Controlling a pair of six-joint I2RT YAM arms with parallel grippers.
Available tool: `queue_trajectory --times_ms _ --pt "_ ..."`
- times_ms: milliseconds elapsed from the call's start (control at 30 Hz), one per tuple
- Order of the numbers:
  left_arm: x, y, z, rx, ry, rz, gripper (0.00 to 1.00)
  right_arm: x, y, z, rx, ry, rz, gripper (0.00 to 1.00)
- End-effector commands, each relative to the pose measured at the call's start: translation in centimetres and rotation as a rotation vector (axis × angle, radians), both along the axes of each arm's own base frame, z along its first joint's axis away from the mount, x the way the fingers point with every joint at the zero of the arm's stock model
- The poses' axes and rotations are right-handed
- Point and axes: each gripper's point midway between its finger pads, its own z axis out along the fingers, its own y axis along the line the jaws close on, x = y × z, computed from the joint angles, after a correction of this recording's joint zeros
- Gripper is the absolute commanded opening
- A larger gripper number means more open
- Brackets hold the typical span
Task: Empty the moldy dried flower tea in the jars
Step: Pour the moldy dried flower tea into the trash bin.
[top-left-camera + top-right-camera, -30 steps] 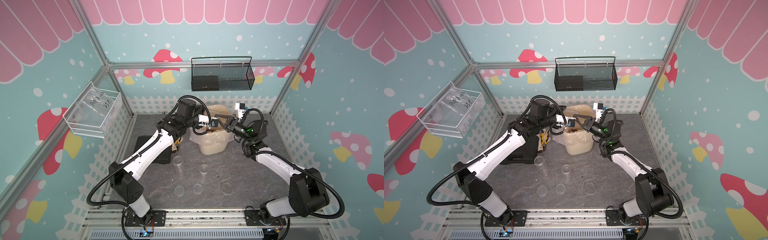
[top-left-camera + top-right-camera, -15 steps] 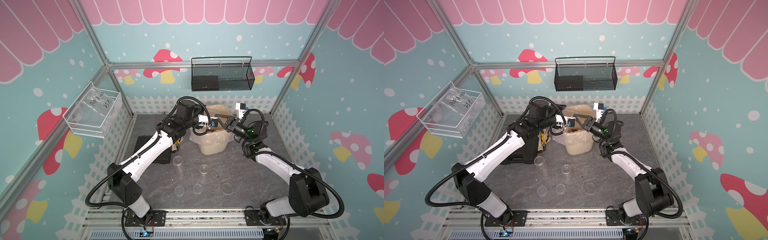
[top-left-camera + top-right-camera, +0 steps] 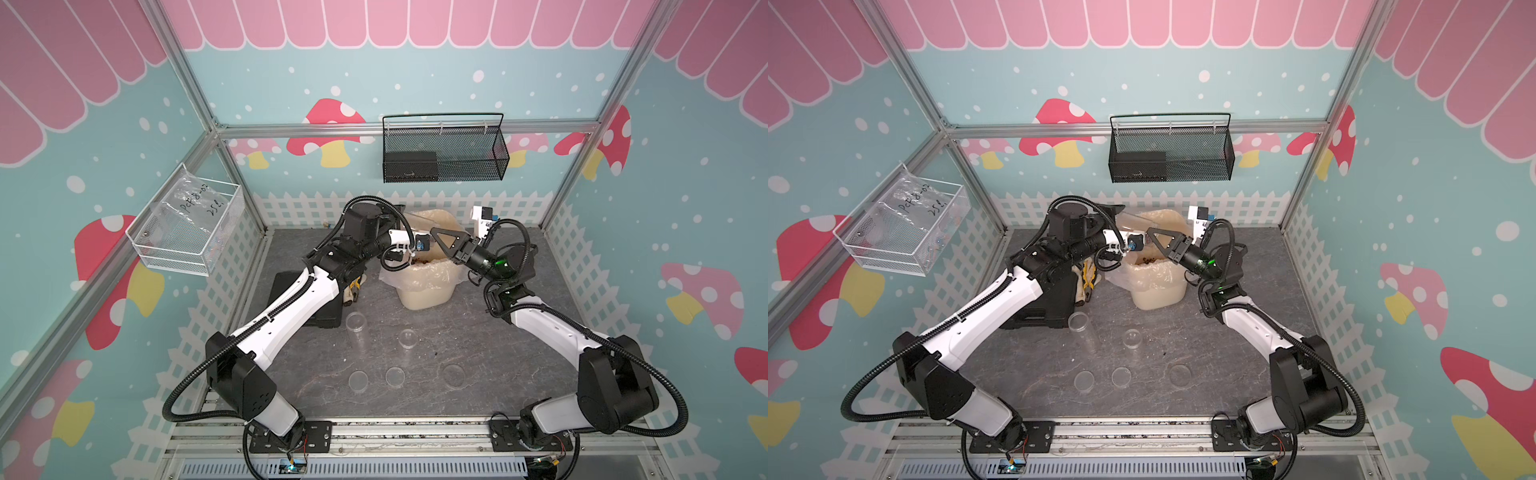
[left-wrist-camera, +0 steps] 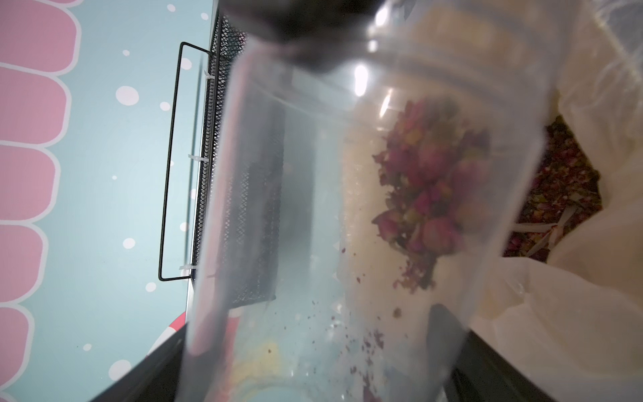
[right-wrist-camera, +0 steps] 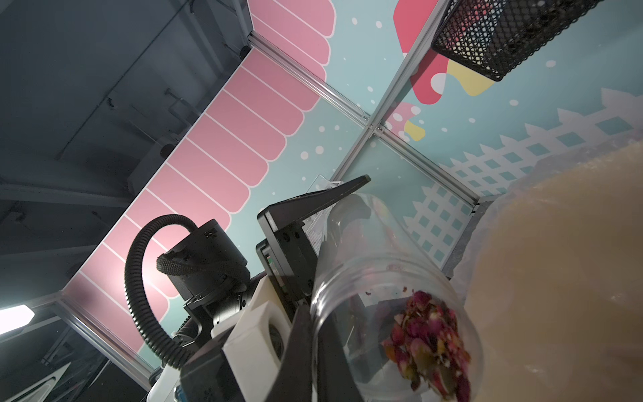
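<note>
Left gripper (image 4: 348, 195): fingers wide on either side of tilted jar (image 4: 306, 167); contact cannot be told. Dried flower tea (image 4: 431, 181) clumped near jar mouth, over lined bin (image 3: 424, 296) beneath. Right gripper (image 3: 434, 230) pressed together on jar's rim, opposite.

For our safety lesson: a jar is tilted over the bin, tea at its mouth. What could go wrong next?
1. The jaws of the left tool stand wide around the tilted jar, so it may drop into the bin with the tea.
2. The shut right tool pinches the jar's rim, and the jar could swing in its grip, scattering tea.
</note>
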Motion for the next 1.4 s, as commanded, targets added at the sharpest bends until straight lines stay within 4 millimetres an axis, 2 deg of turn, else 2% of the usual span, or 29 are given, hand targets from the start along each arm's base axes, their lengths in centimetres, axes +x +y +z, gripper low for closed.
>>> queue_trajectory --times_ms 0,100,300,433,533,600,733,867,1000,1200,1367 --pt "-1.2 0.4 2.2 -0.125 -0.001 -0.013 0.99 -0.4 -0.4 1.2 0.042 -0.043 -0.017 0.00" --pt "-2.1 0.8 3.0 -0.210 0.002 -0.008 0.99 -0.1 -0.5 1.1 0.041 -0.045 -0.029 0.00" --pt "-4.2 1.9 3.0 -0.343 0.052 0.012 0.99 0.8 -0.5 0.1 0.041 -0.023 -0.039 0.00" --pt "-6.0 2.9 4.5 -0.554 0.117 0.026 0.99 1.1 -0.5 -0.4 0.040 -0.014 -0.040 0.00" --pt "-7.6 4.1 6.4 -0.850 0.188 0.045 0.99 1.2 -0.5 -0.5 0.041 -0.013 -0.045 0.00" --pt "-8.5 5.7 8.1 -1.124 0.246 0.059 0.99 1.3 -0.5 -0.6 0.042 -0.013 -0.049 0.00" --pt "-8.9 8.2 9.7 -1.559 0.412 0.106 0.99 1.4 -0.6 -0.4 0.046 -0.014 -0.051 0.00" --pt "-9.0 7.4 10.5 -1.784 0.653 0.070 0.99 1.3 -0.8 -0.1 0.054 -0.021 -0.059 0.00" --pt "-7.8 6.7 10.0 -1.970 0.894 0.143 0.97 0.8 -1.0 0.5 0.062 -0.039 -0.065 0.00" --pt "-6.6 4.6 9.8 -2.104 1.169 0.129 0.98 0.2 -1.2 1.3 0.074 -0.071 -0.063 0.00" --pt "-5.6 3.4 9.3 -2.148 1.294 0.151 1.00 -0.4 -1.4 2.1 0.085 -0.099 -0.059 0.00"
